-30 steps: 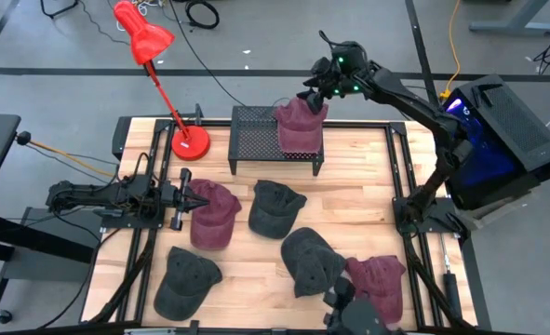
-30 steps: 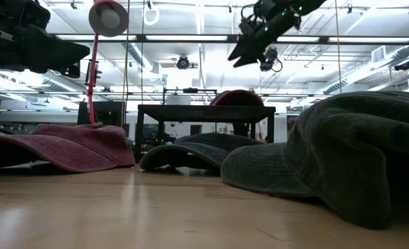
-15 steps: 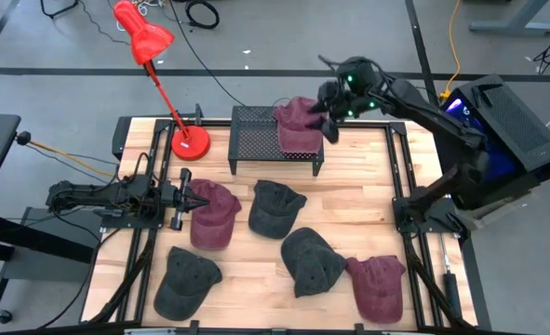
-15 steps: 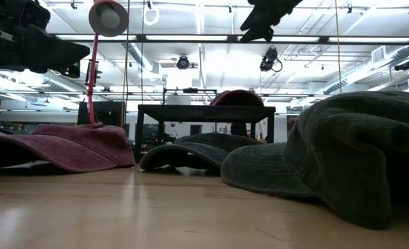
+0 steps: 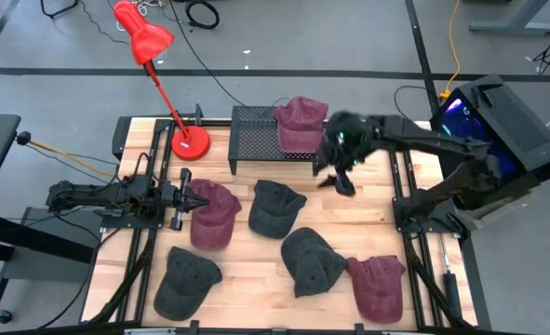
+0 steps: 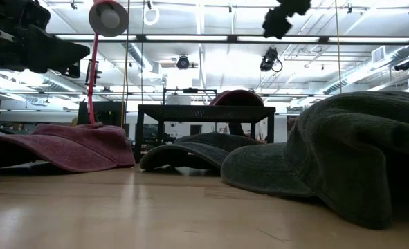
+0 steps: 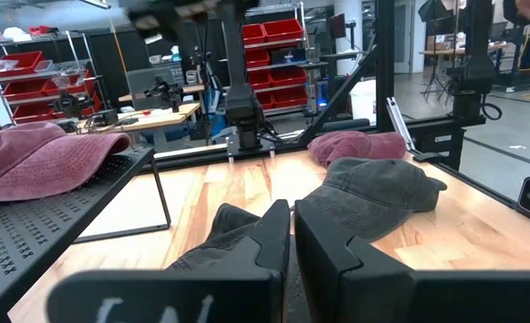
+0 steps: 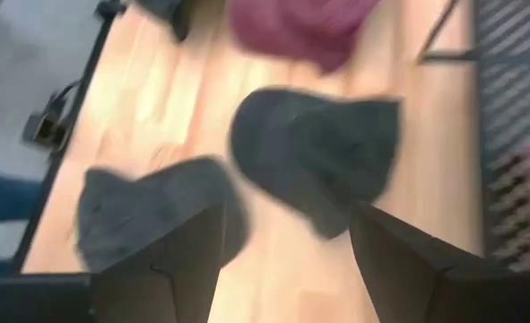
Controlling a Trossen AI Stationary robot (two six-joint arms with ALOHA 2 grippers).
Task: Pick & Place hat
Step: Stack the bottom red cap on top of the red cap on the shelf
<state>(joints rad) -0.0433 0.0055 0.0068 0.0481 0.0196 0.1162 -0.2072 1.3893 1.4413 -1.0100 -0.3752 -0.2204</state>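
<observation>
A maroon hat (image 5: 301, 126) lies on top of the black mesh rack (image 5: 256, 140) at the table's far side, and its crown shows in the low view (image 6: 237, 97). My right gripper (image 5: 336, 173) hangs open above the table just right of the rack's near corner, high in the low view (image 6: 284, 15). It holds nothing. Its wrist view (image 8: 287, 260) looks down on two dark grey hats (image 8: 323, 161) (image 8: 157, 211). My left gripper (image 5: 187, 198) waits shut at the table's left, beside another maroon hat (image 5: 214, 212).
Loose hats lie flat on the wood: dark grey ones (image 5: 275, 207) (image 5: 310, 261) (image 5: 186, 279) and a maroon one (image 5: 379, 284) near the right front. A red desk lamp (image 5: 189, 141) stands left of the rack. Bare wood (image 5: 368, 200) lies below the right gripper.
My right gripper has drawn away from the maroon hat on the rack. It swung from above the rack's far right corner toward the table's near side and turned to look down on the table. The hat stays on the rack.
</observation>
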